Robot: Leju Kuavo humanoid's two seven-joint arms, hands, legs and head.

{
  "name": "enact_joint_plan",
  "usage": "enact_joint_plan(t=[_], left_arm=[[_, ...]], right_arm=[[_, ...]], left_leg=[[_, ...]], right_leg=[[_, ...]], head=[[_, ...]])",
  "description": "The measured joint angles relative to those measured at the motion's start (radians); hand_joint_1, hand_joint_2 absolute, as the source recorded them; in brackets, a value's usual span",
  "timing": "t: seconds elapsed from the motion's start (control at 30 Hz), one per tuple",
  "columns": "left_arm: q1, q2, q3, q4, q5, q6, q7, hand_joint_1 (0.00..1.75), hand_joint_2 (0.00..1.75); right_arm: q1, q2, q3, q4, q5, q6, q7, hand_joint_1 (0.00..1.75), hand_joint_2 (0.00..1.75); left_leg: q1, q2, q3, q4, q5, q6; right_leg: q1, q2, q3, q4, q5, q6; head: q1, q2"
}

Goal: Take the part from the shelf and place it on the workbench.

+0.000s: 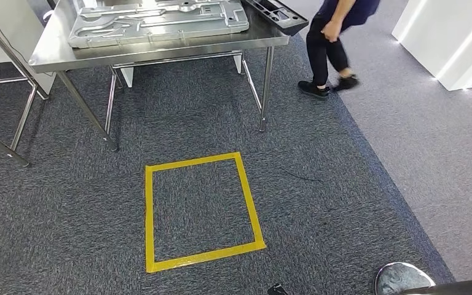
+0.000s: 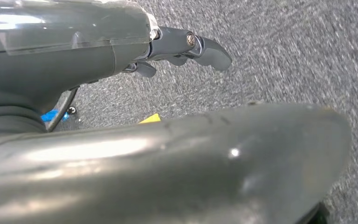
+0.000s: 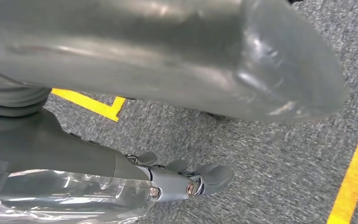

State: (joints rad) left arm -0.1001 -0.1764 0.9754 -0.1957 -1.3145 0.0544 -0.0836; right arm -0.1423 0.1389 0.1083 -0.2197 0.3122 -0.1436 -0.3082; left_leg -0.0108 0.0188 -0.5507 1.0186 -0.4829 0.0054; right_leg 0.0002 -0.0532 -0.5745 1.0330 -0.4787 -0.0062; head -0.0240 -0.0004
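Observation:
A steel workbench [image 1: 55, 52] stands at the far side of the carpet in the head view. A large silver pressed-metal part [image 1: 160, 21] lies flat on its top. A black tray [image 1: 276, 15] overhangs the bench's right corner. My left hand [image 2: 182, 46] hangs over the grey carpet with its fingers spread and nothing in it. My right hand [image 3: 182, 179] also hangs over the carpet, fingers apart and holding nothing.
A yellow tape square [image 1: 200, 212] marks the carpet in front of the bench. A person [image 1: 329, 43] in dark clothes walks past the bench's right end. Steel legs of another frame [image 1: 6, 123] stand at the left. White panels [image 1: 448, 37] line the far right.

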Motion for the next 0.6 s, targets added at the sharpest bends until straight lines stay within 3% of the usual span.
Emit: enact_joint_plan(t=[0.27,0.53,0.6], left_arm=[[0.0,-0.007,0.0,0.0,0.006,0.01,-0.037,0.0,0.0],[0.0,-0.012,0.007,0.0,0.023,0.002,-0.078,0.0,0.0],[0.0,-0.013,0.009,0.0,0.023,-0.017,-0.074,0.0,0.0]], right_arm=[[0.009,-0.005,0.0,0.003,0.027,-0.022,0.024,0.0,0.0],[0.017,-0.005,0.0,0.003,0.083,-0.142,0.015,0.0,0.0],[0.017,-0.005,0.0,0.003,0.081,-0.118,0.012,0.0,0.0]], left_leg=[[0.0,0.0,0.0,0.0,0.0,0.0],[0.0,0.0,0.0,0.0,0.0,0.0],[0.0,0.0,0.0,0.0,0.0,0.0]], right_leg=[[0.0,0.0,0.0,0.0,0.0,0.0],[-0.001,0.0,0.0,0.0,0.0,0.0],[-0.001,0.0,0.0,0.0,0.0,0.0]], head=[[0.0,0.0],[0.0,0.0],[0.0,0.0]])
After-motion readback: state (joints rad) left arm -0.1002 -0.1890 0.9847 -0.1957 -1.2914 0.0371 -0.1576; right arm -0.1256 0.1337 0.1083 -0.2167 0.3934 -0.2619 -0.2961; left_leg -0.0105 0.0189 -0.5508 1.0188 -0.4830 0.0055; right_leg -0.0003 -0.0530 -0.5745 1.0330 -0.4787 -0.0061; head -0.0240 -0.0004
